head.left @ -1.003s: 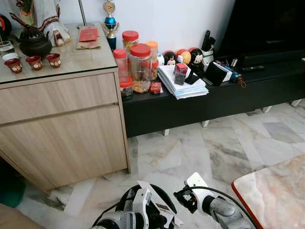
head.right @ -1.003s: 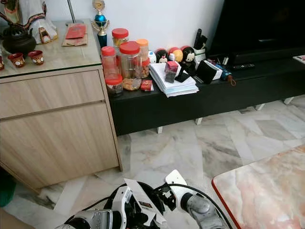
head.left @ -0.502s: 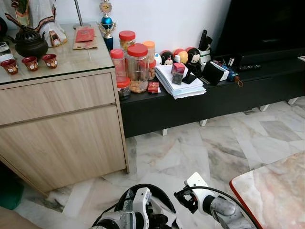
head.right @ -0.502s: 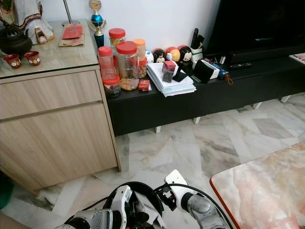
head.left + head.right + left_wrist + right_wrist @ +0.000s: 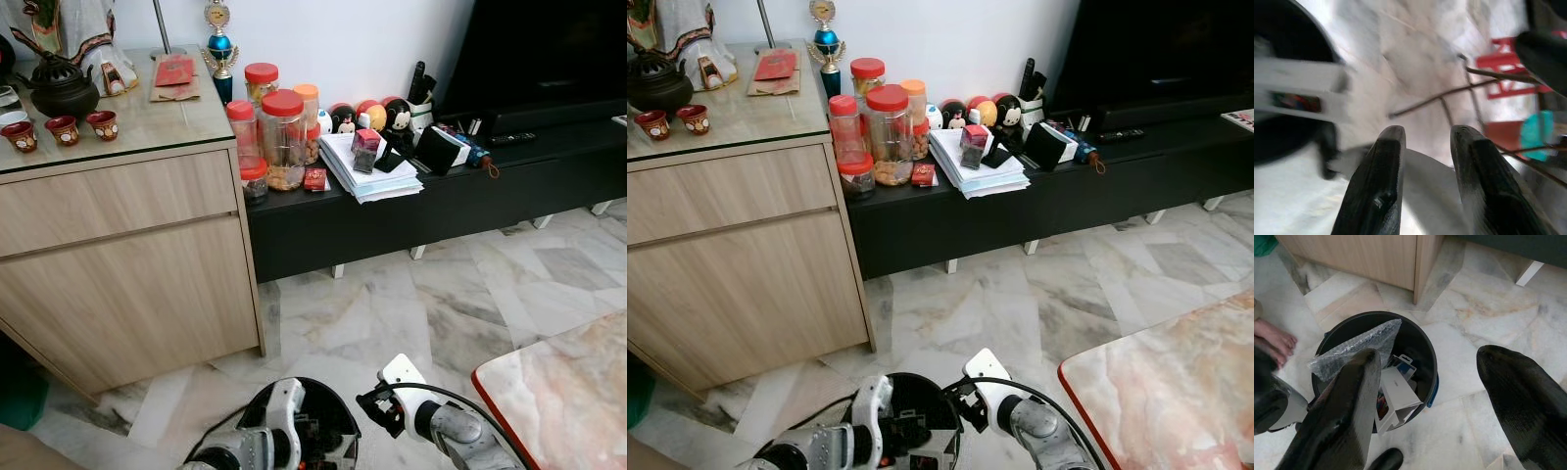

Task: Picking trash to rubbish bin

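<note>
A round black rubbish bin [image 5: 338,411] stands on the marble floor right below me. In the right wrist view the bin [image 5: 1420,340] holds a white box [image 5: 1396,394] and a sheet of bubble wrap [image 5: 1356,350] that leans on its rim. My left arm [image 5: 269,441] reaches over the bin's near left side. In the blurred left wrist view, the left gripper [image 5: 1427,132] is open with nothing between its fingers. My right gripper [image 5: 377,406] hovers just right of the bin, and its fingers [image 5: 1352,396] are spread wide and empty.
A light wooden cabinet [image 5: 127,264] stands ahead on the left. Beside it, a low black bench [image 5: 441,196] carries jars and a stack of papers. A marble table with a red edge [image 5: 568,401] is close on my right. A person's bare foot [image 5: 1273,338] is near the bin.
The white trash held over the bin by my left gripper has dropped into it. The left gripper has let go and the arm has shifted slightly. The right arm has barely moved.
</note>
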